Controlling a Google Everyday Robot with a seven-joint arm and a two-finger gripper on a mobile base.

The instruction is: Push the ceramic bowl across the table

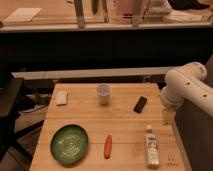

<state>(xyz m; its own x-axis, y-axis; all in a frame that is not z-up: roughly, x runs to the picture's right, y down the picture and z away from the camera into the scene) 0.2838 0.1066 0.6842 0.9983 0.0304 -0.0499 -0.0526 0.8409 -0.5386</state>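
The green ceramic bowl (70, 144) sits on the front left part of the light wooden table (125, 125). It is wide and shallow with pale markings inside. My white arm (187, 90) comes in from the right, and the gripper (168, 118) hangs down at the table's right edge, far from the bowl and touching none of the objects.
A small pale cup (103, 93) stands at the back middle. A pale flat block (61, 97) lies at the back left, a black object (140, 104) right of the cup, a red-orange stick-shaped item (108, 146) beside the bowl, and a bottle (152, 147) lies at the front right.
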